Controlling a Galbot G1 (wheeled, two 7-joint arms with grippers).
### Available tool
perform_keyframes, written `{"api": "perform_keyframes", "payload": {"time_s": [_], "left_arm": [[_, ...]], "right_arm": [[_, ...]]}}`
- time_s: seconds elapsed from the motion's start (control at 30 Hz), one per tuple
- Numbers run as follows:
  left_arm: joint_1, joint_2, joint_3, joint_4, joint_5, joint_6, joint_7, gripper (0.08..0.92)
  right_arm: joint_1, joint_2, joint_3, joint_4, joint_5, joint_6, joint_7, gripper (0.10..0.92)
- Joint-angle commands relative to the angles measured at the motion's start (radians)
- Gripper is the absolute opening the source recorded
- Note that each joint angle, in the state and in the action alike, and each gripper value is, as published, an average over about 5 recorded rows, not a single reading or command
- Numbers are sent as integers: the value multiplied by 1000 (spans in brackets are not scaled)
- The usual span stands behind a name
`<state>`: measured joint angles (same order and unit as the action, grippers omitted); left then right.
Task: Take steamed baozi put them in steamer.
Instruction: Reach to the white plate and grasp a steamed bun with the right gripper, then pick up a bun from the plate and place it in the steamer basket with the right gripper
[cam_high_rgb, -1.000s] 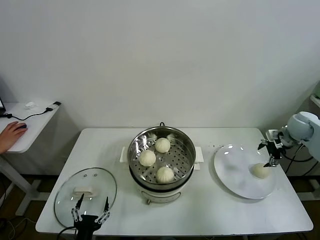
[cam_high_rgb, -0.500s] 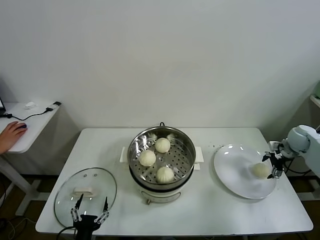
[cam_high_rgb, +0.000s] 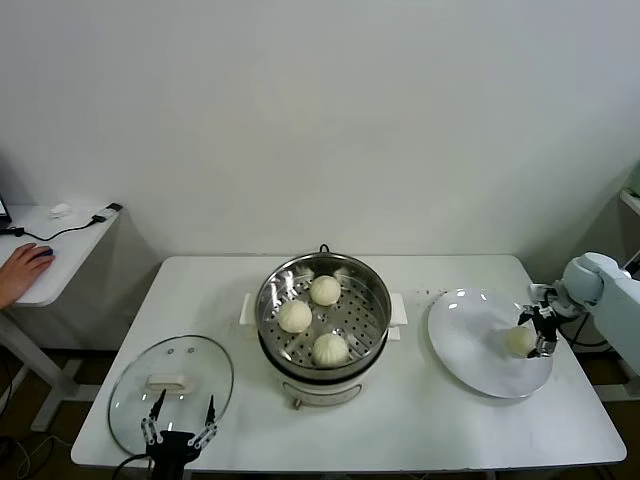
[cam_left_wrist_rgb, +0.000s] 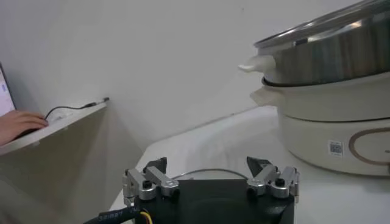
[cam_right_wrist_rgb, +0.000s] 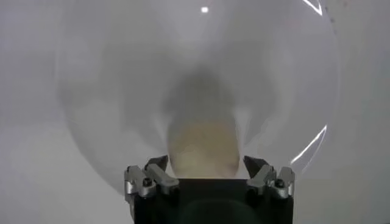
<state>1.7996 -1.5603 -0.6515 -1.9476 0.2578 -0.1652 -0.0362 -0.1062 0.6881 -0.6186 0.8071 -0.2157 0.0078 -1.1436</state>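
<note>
R gripper (cam_high_rgb: 541, 333) wide, straddling last baozi (cam_high_rgb: 519, 341) on plate (cam_high_rgb: 470, 350), tabletop's R edge | steamer (cam_high_rgb: 322, 312) centre, 3 buns | L gripper (cam_high_rgb: 180, 430) wide, front-L edge by glass lid (cam_high_rgb: 170, 385)

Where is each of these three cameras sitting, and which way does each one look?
Head: high up, facing down at the table, steamer, plate; both grippers visible.
Left wrist: low by the table, facing the steamer's side; left gripper open.
Right wrist: over the plate, right gripper around the last baozi.
Shared: steamer; baozi.
</note>
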Motion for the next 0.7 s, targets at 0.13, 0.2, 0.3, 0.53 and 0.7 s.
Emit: {"api": "perform_keyframes", "payload": {"time_s": [0.13,0.2,0.3,0.53,0.7], "left_arm": [[-4,9,-21,-1,-14,2,0,823],[-5,10,-21,-1,-13,2,-1,823],[-5,7,-18,-2,-12,2,-1,823],[-2,6,-13,1,-9,-1,-1,823],[1,8,-12,0,-11,-4,-2,823]], "right_arm": [[30,34,-50,-36,26,-1,-8,713],[37,32,-57,-34,30,-3,-12,666],[45,28,-62,-35,35,-4,-15,611],[62,0,-76,-6,73,-17,-17,548],[126,-39,-151,62,188,-52,-13,543]]}}
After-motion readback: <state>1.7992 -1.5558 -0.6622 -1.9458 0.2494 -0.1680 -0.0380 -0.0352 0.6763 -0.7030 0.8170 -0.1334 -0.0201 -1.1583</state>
